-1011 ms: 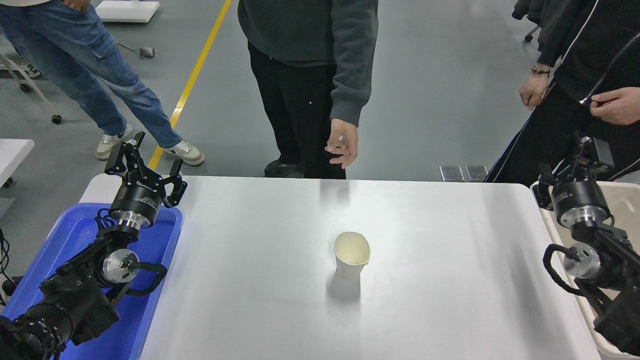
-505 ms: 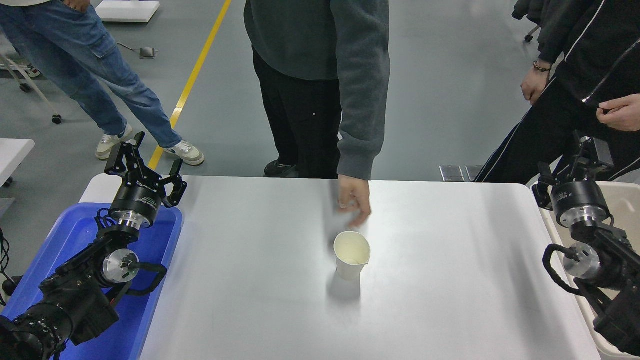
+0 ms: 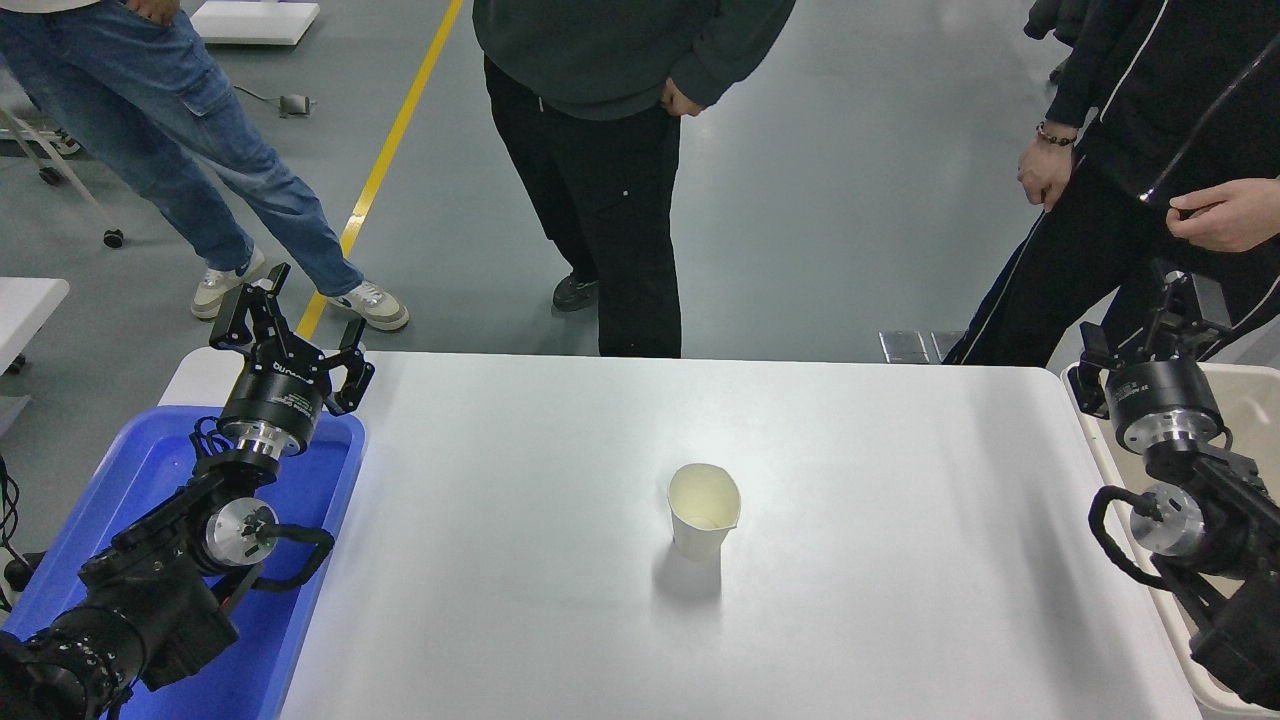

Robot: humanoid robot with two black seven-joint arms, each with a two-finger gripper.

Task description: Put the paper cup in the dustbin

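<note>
The paper cup [image 3: 703, 512] stands upright near the middle of the white table [image 3: 500, 600], white with a cream inside and a pointed rim. Nothing touches it. The beige dustbin [image 3: 1252, 398] sits off the table's right edge, partly hidden by my right arm. My right gripper [image 3: 1138, 325] hangs over the dustbin's far corner, well to the right of the cup, open and empty. My left gripper [image 3: 292, 325] is parked at the table's far left corner above a blue bin, open and empty.
The bright blue bin [image 3: 150, 470] stands along the table's left edge under my left arm. Three people stand at the far side: one in a dark sweatshirt [image 3: 610, 60] at the middle, one in jeans [image 3: 180, 130] at left, one in black [image 3: 1150, 120] at right.
The middle person's hand, which reached down to just above the cup half a second ago, has pulled back up to the waist. The cup and both arms stay where they were.
</note>
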